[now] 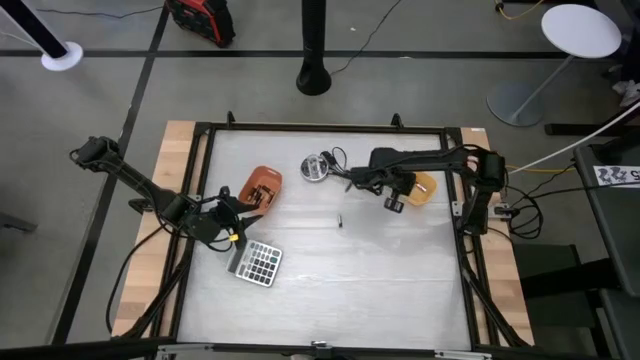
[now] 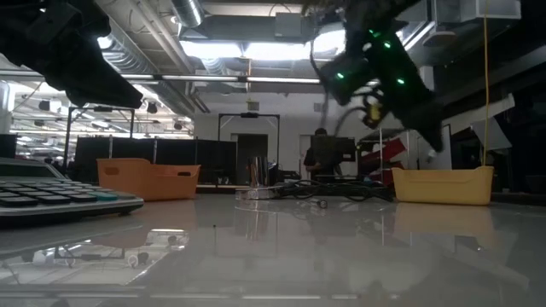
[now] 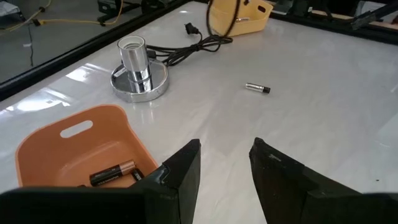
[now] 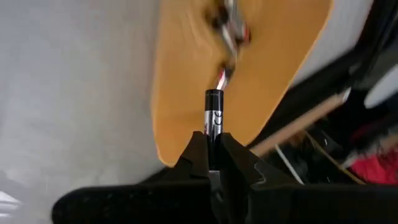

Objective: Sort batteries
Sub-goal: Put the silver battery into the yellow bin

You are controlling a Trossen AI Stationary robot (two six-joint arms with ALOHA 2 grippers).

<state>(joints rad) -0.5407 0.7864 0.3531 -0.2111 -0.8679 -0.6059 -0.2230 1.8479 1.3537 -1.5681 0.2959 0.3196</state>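
Observation:
My right gripper (image 4: 212,140) is shut on a dark and silvery battery (image 4: 213,109), raised over the yellow bin (image 1: 424,187), which has blurred batteries (image 4: 227,31) inside. My left gripper (image 3: 224,155) is open and empty, hovering next to the orange bin (image 3: 74,146), where batteries (image 3: 113,174) lie on the floor. One loose battery (image 3: 257,88) lies on its side mid-table (image 1: 340,221). In the low view, the right gripper (image 2: 375,72) hangs high above the table. My right gripper pinches the battery by its near end (image 4: 213,134) between the two fingertips. The battery sticks out forward along the fingers, and its far end (image 4: 213,96) is free. It is lifted clear and points at the yellow bin below.
A calculator (image 1: 257,262) lies near the left gripper, toward the near edge. A round silver disc with a socket (image 1: 317,167) and its black cable (image 3: 186,46) sit toward the far edge between the bins. A black frame (image 1: 200,135) borders the white table.

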